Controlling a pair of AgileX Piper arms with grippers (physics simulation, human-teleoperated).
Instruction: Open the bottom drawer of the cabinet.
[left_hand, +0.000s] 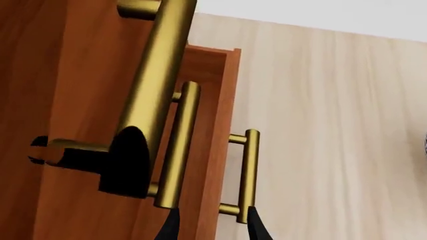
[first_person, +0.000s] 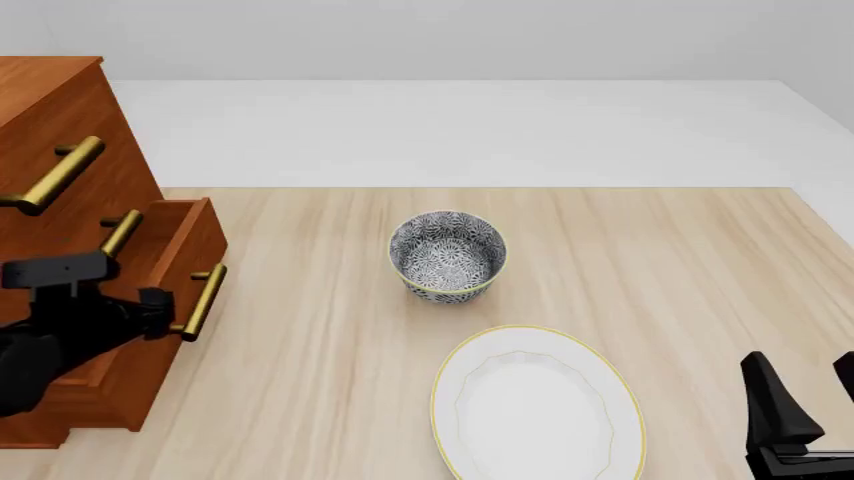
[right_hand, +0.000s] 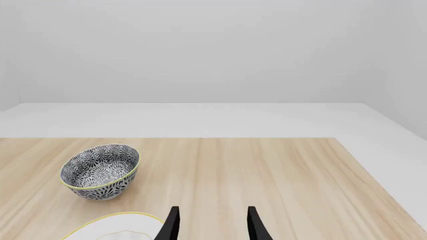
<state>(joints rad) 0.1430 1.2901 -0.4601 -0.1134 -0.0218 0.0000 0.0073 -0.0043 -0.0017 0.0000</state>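
Nearby, a bowl (first_person: 447, 255) and plate (first_person: 538, 405) sit clear of the cabinet (first_person: 60, 130); the left gripper (first_person: 171, 312) is open at the partly open bottom drawer's (first_person: 180, 235) handle (first_person: 204, 300).

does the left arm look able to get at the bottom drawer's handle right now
Probably yes. The left gripper is already at the bottom drawer's handle, its fingertips either side of the bar's lower end in the wrist view, and the bottom drawer stands partly out of the cabinet. Nothing blocks it.
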